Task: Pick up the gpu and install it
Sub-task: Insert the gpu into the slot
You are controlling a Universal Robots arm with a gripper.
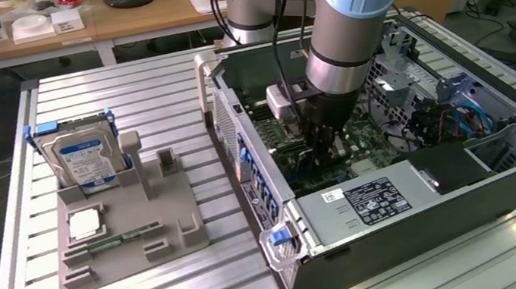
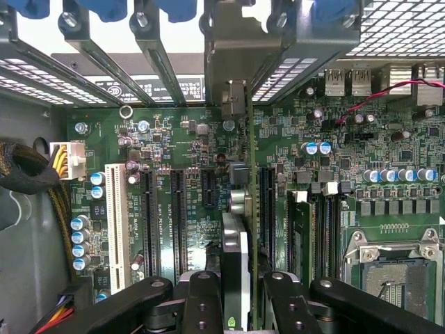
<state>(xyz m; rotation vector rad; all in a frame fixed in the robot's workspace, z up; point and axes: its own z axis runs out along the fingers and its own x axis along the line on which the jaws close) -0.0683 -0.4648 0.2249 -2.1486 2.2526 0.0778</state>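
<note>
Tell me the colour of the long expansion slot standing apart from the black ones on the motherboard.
White: the long plastic expansion slot is clearest in the wrist view.

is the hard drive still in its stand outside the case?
Yes. The hard drive stands upright in the grey holder on the table, apart from the open computer case.

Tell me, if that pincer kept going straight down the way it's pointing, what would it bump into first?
Probably the motherboard. The pincer points down into the open computer case, gripping the gpu edge-on, so the card's lower edge would likely meet the board's slots first; the depth is hard to judge.
</note>
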